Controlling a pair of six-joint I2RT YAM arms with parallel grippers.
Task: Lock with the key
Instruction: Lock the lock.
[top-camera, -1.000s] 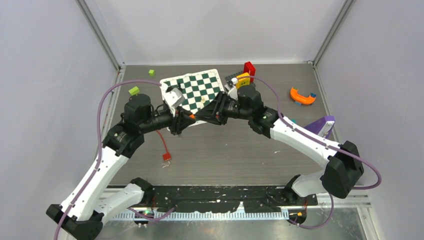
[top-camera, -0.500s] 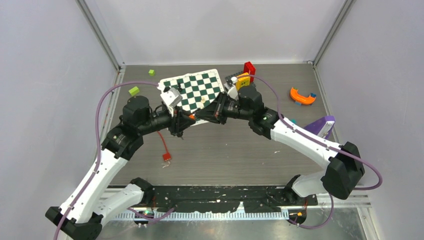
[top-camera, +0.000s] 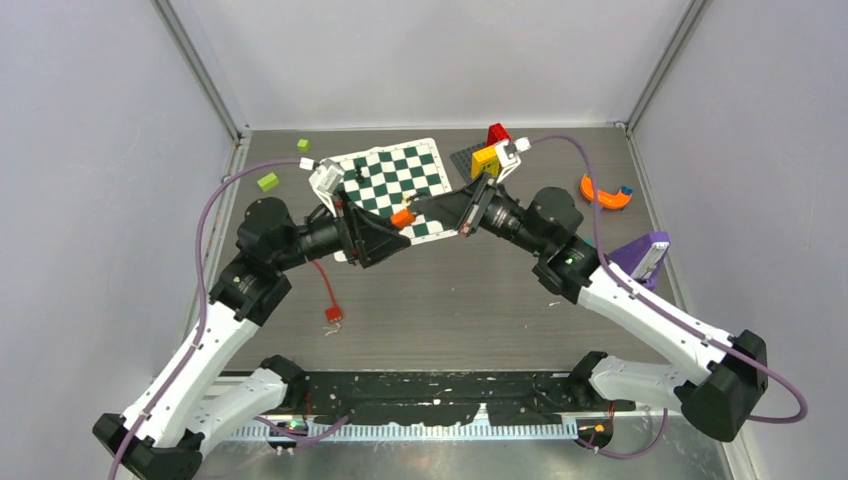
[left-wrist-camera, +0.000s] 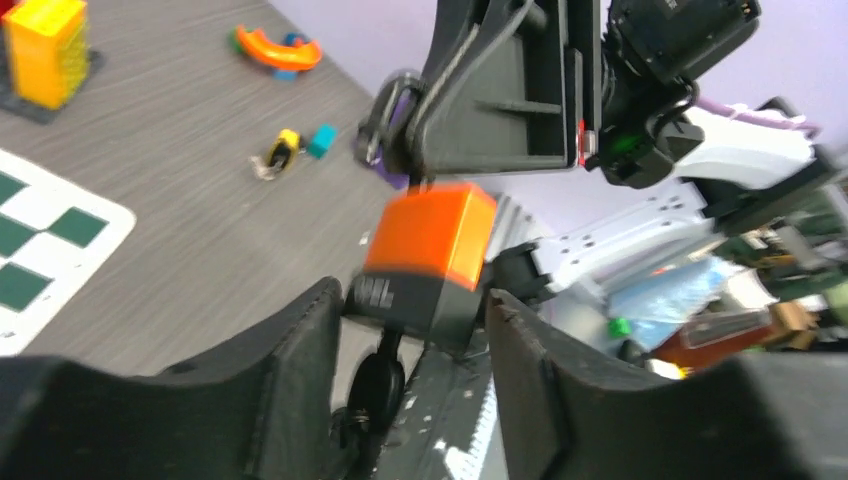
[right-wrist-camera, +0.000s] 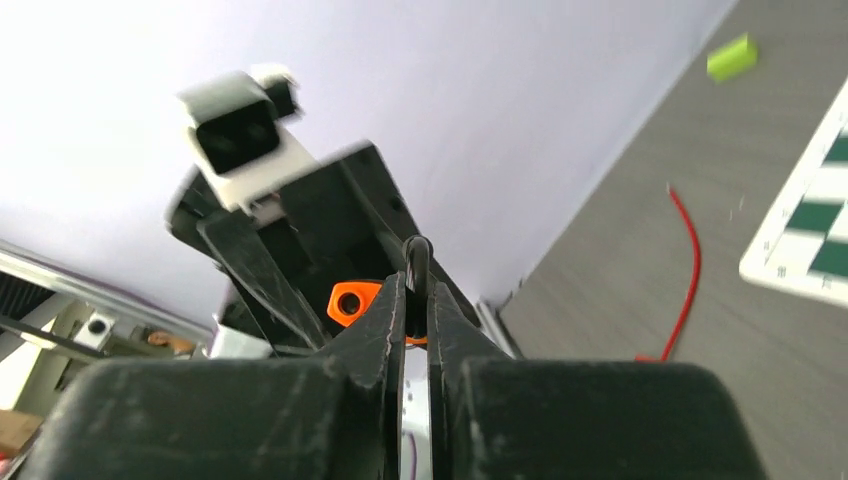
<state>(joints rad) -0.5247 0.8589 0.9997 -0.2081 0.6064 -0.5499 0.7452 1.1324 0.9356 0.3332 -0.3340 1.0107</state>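
Since a second ago the left gripper (left-wrist-camera: 412, 295) has been lifted toward 1 o'clock and spread wider around the orange padlock (top-camera: 403, 217), now found over the near edge of the chessboard (top-camera: 392, 175); whether the padlock is clamped cannot be told. The right gripper (right-wrist-camera: 415, 300) is pinched closed on the padlock's shackle. A red cable (top-camera: 325, 290) is seen on the table (top-camera: 480, 300) at 7 o'clock of the padlock, out of the way, and the key is shown in the left wrist view.
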